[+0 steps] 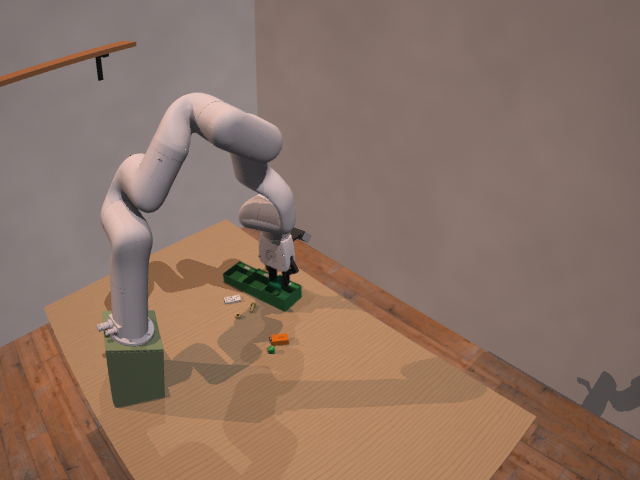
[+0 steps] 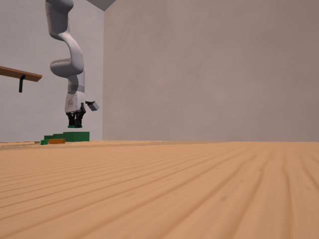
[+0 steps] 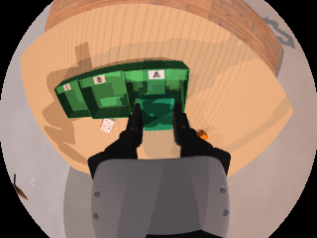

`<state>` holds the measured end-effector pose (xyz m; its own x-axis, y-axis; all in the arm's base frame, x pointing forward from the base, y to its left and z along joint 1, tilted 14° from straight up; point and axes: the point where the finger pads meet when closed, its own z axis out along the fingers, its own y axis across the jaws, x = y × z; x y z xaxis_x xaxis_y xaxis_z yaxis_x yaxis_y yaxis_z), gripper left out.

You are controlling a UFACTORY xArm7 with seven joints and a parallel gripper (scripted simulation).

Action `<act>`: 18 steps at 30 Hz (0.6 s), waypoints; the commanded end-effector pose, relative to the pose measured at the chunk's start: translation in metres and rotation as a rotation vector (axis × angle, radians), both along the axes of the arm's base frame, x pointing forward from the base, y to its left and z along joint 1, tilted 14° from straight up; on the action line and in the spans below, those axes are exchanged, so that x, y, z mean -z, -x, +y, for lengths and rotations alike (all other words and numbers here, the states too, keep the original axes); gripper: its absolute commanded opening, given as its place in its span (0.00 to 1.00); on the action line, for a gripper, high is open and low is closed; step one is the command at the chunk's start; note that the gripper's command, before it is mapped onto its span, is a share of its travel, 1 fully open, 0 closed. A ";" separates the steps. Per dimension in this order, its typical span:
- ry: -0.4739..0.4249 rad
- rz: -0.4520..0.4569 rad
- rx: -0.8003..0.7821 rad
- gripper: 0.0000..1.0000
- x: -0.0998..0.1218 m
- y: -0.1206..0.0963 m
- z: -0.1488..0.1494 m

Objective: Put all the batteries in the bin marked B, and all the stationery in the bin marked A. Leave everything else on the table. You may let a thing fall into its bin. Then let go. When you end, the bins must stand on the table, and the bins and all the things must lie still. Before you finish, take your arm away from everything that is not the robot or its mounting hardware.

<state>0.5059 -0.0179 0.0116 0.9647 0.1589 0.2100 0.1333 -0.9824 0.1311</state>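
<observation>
My gripper (image 1: pixel 279 279) (image 2: pixel 75 126) (image 3: pixel 157 112) is shut on a flat teal-green block (image 3: pixel 158 116), holding it by its sides above the open front of bin A (image 1: pixel 287 301) (image 2: pixel 80 136) (image 3: pixel 186 89). The block is clear of the bin in the exterior view. Bin B (image 3: pixel 105 88) adjoins bin A in the same green row. The bins stand on the table. Part of bin A's inside is hidden by the block and fingers. An orange block (image 1: pixel 279 339) (image 2: pixel 56 141) (image 3: pixel 202 134) with a dark end lies on the table; its kind is unclear.
A third, smaller green bin (image 3: pixel 72 101) adjoins bin B. A white domino (image 1: pixel 232 299) (image 3: pixel 107 125) lies beside the bins. Two small brass-coloured pieces, one long (image 1: pixel 252 307) and one short (image 1: pixel 237 315), lie near it. A green die (image 1: pixel 271 349) (image 2: pixel 44 142) lies beside the orange block.
</observation>
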 end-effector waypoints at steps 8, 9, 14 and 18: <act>0.002 -0.005 0.003 0.00 -0.002 -0.001 0.000; 0.002 -0.005 0.003 0.00 -0.001 -0.001 0.000; 0.002 -0.005 0.003 0.00 0.008 -0.004 -0.001; 0.001 -0.005 0.003 0.00 0.016 -0.005 -0.002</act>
<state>0.5083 -0.0196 -0.0007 0.9652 0.1560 0.2100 0.1300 -0.9826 0.1324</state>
